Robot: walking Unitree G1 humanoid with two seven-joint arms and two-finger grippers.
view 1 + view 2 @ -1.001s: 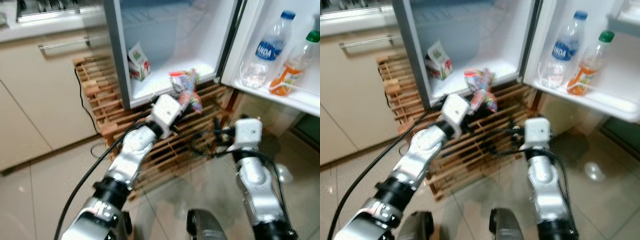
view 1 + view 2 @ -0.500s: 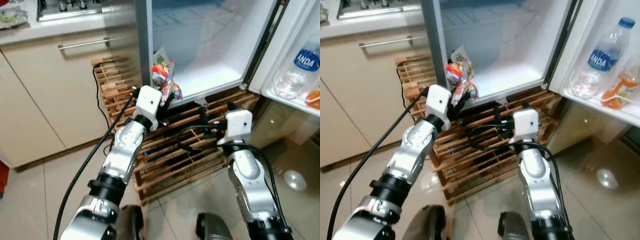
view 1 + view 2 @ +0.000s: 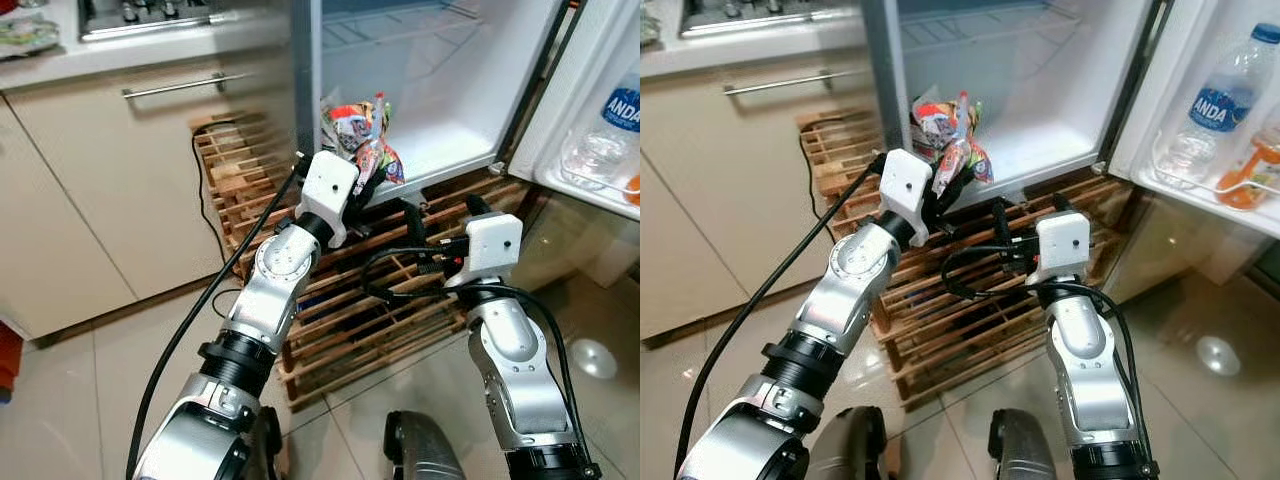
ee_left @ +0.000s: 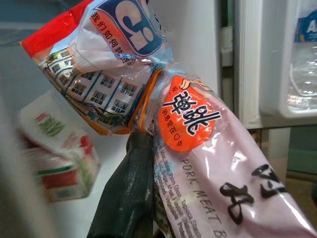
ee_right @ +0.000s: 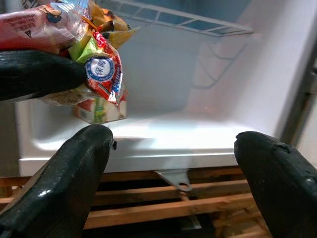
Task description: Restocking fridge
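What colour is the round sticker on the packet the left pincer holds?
Orange, with white characters; clearest on the sticker in the left wrist view.

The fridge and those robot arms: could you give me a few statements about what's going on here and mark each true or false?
1. The left gripper holds a bundle of snack packets. True.
2. The fridge door is closed. False: it stands open, with a water bottle in its shelf.
3. The right gripper is open and empty. True.
4. The fridge sits on a metal trolley. False: a wooden pallet lies under it.
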